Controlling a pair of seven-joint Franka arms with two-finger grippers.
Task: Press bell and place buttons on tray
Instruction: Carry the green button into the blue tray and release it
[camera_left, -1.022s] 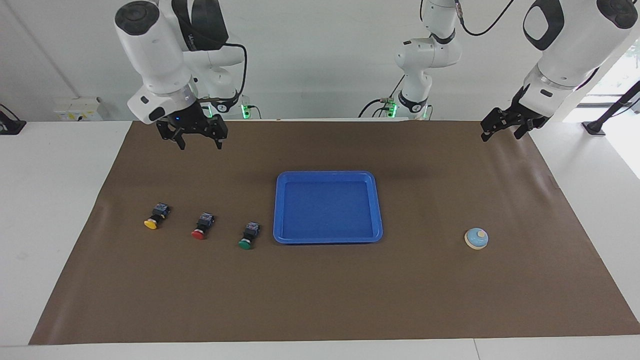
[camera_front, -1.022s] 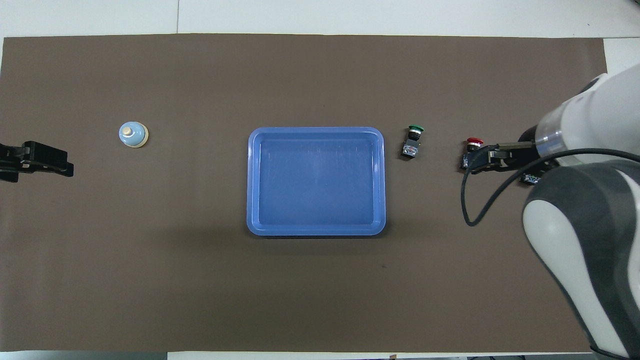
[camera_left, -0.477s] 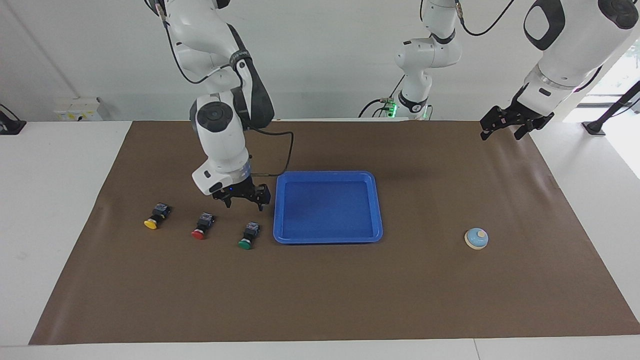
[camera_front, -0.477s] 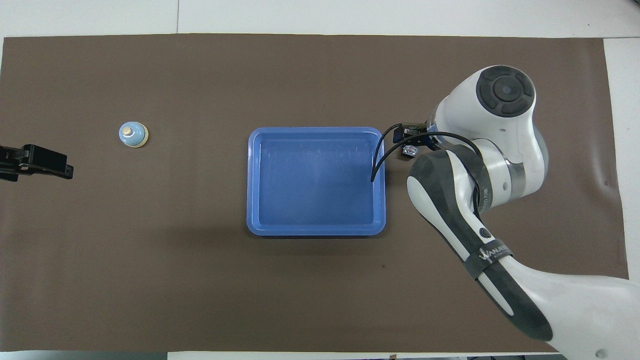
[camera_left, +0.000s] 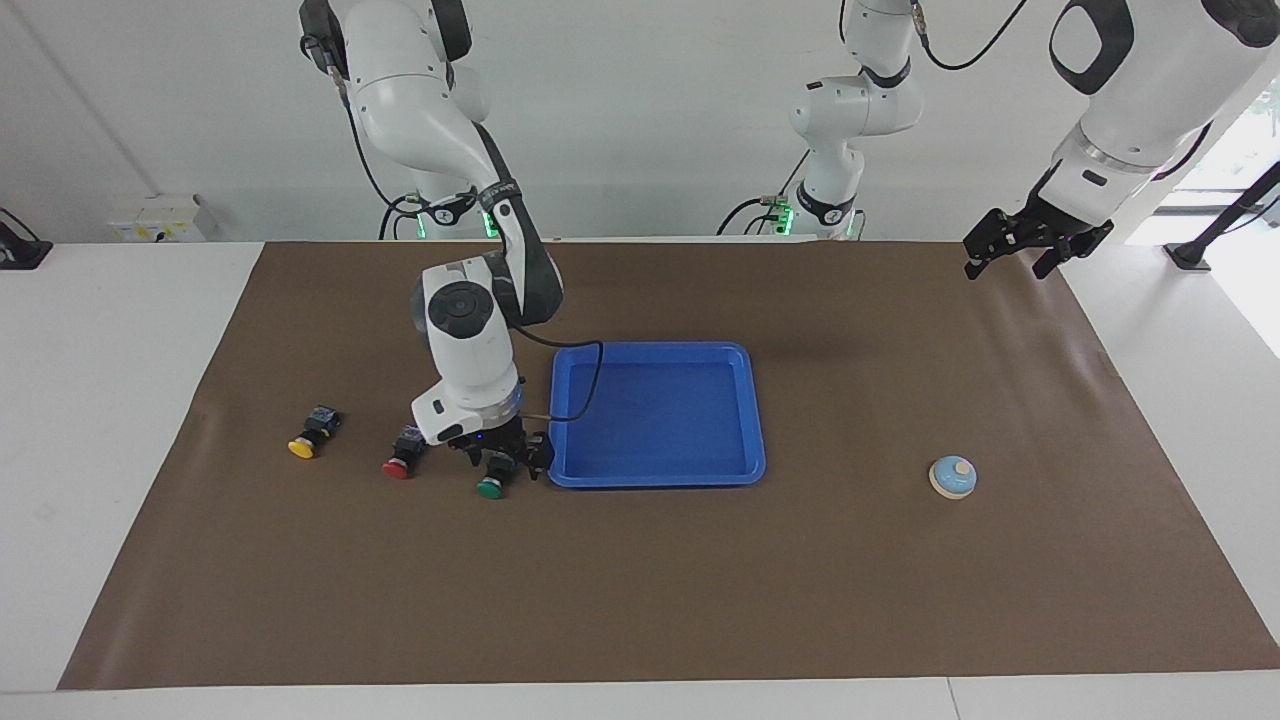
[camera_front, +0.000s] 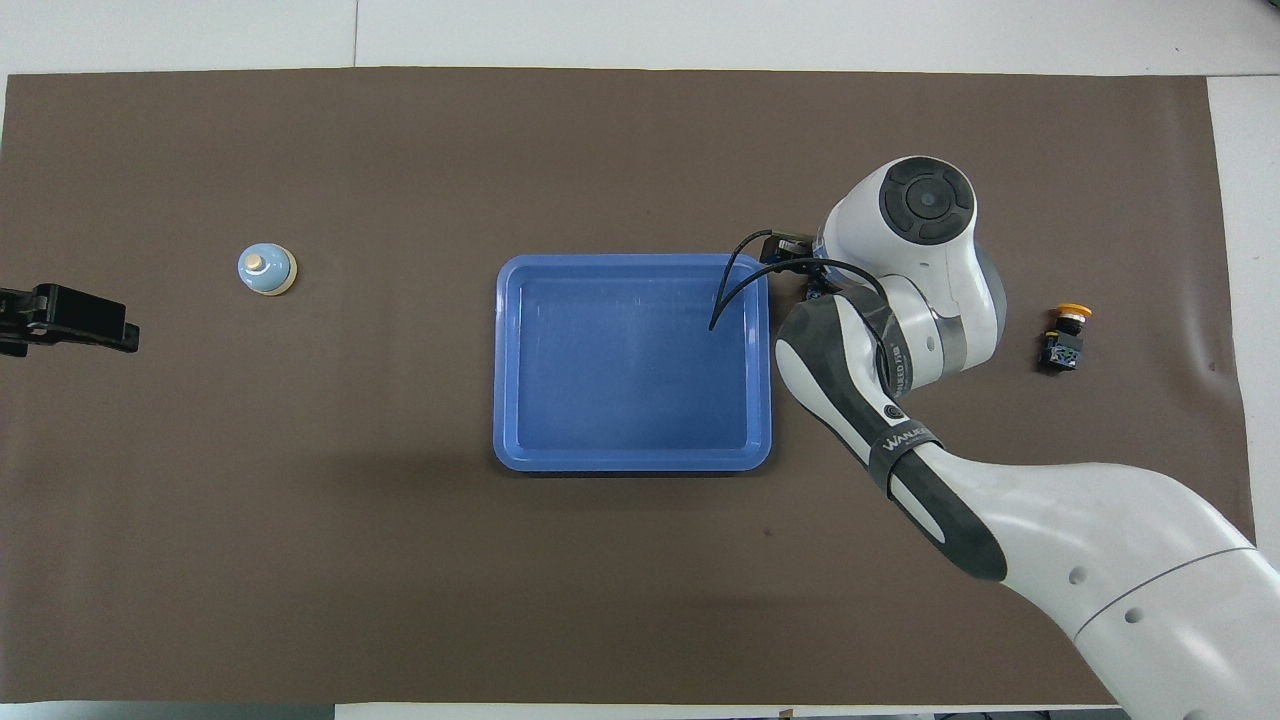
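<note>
Brown tabletop (camera_left: 700, 580): right end effector (camera_left: 497, 462), fingers spread, straddles the green button (camera_left: 491, 487) beside the blue tray (camera_left: 757, 420); left end effector (camera_left: 1030, 243) waits, grip open.

Black band on right arm (camera_front: 905, 462): white lettering, seemingly a brand name, reading roughly "WANUEC"; the exact letters cannot be made out in the overhead view.
Same band, facing view (camera_left: 508, 192): small white marks, not readable.
Box on the wall by the table's edge (camera_left: 155, 217): small yellow marks, not readable.
Tray (camera_front: 520, 455), bell (camera_front: 266, 270), buttons: no readable text.
</note>
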